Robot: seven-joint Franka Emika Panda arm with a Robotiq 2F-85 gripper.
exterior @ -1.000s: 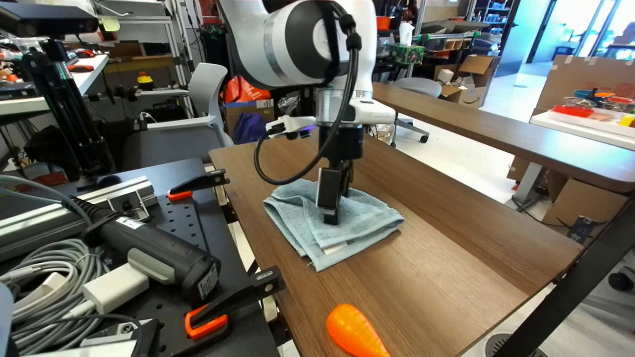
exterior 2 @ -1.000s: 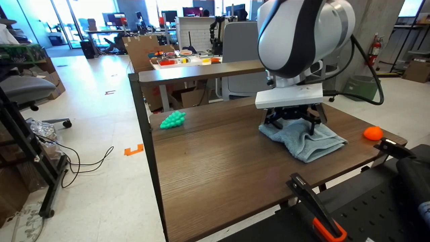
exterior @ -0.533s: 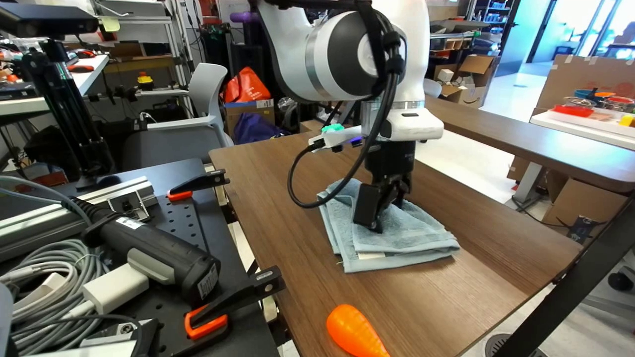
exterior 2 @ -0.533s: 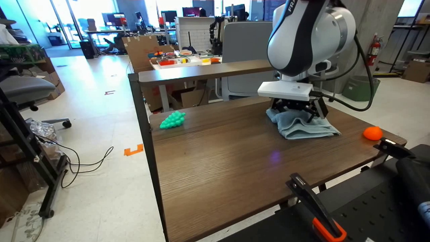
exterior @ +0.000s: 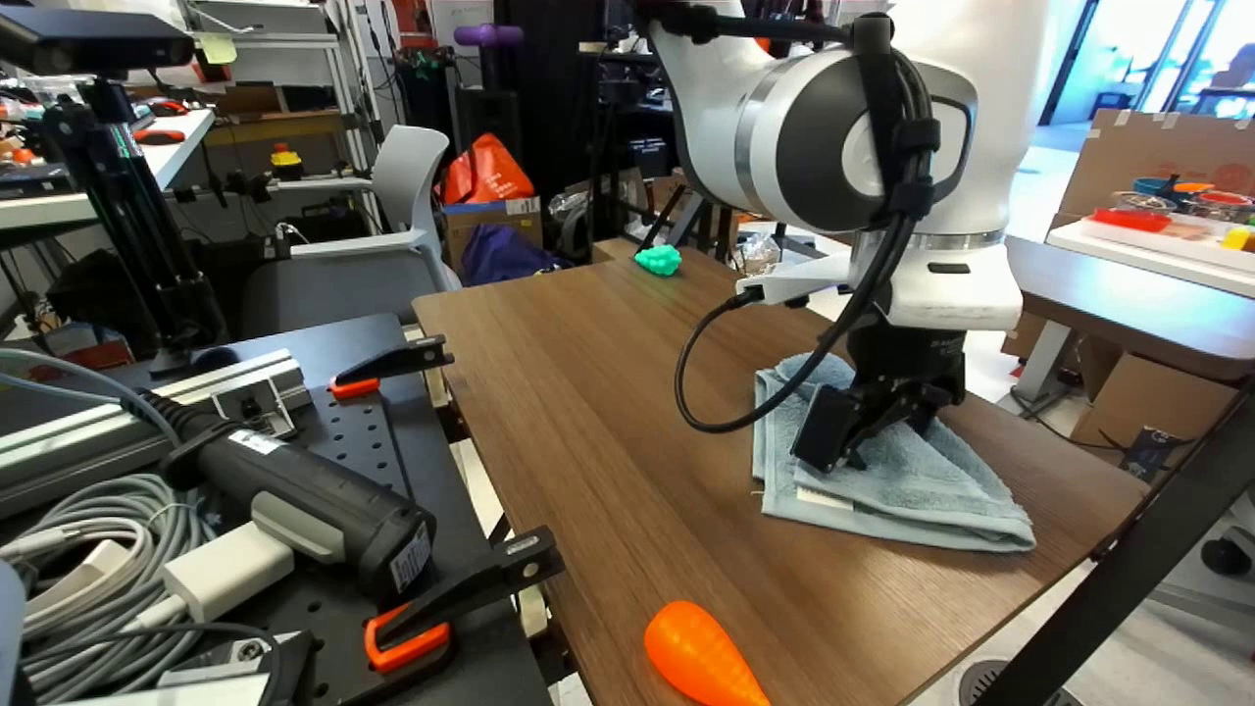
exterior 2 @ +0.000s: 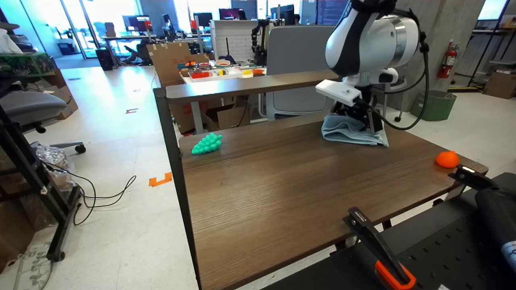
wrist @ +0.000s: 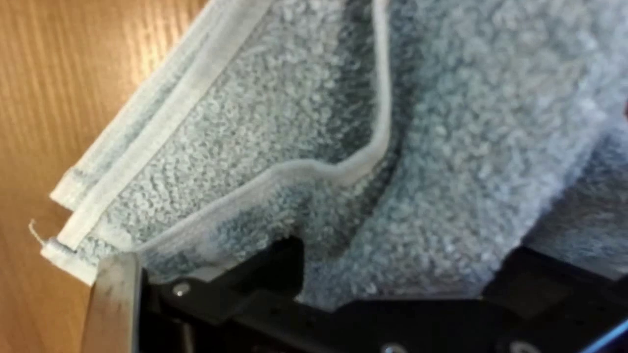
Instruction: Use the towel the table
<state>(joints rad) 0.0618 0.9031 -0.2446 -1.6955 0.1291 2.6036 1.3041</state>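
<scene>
A folded blue-grey towel lies flat on the brown wooden table (exterior: 627, 422). The towel (exterior: 931, 495) shows in an exterior view near the table's long edge farther from the black side table. It also shows in an exterior view (exterior 2: 346, 135) and in the wrist view (wrist: 230, 122). My gripper (exterior: 873, 439) points down into the towel, low over the table. In the wrist view the gripper's fingers (wrist: 402, 255) stand well apart, with a raised ridge of towel filling the space between them. The gripper is open over this thick bunch. The fingertips are partly hidden by the cloth.
An orange toy (exterior: 704, 655) lies near one table end, and a green toy (exterior 2: 207, 143) at the opposite end. A black side table (exterior: 353, 446) with clamps (exterior: 471, 593) and a scanner (exterior: 304, 500) adjoins one long edge. A dark post (exterior 2: 173, 161) stands at the green toy's end.
My gripper and the towel have slid together across the table, away from the black side table. Both have turned somewhat. The orange and green toys have not moved.
</scene>
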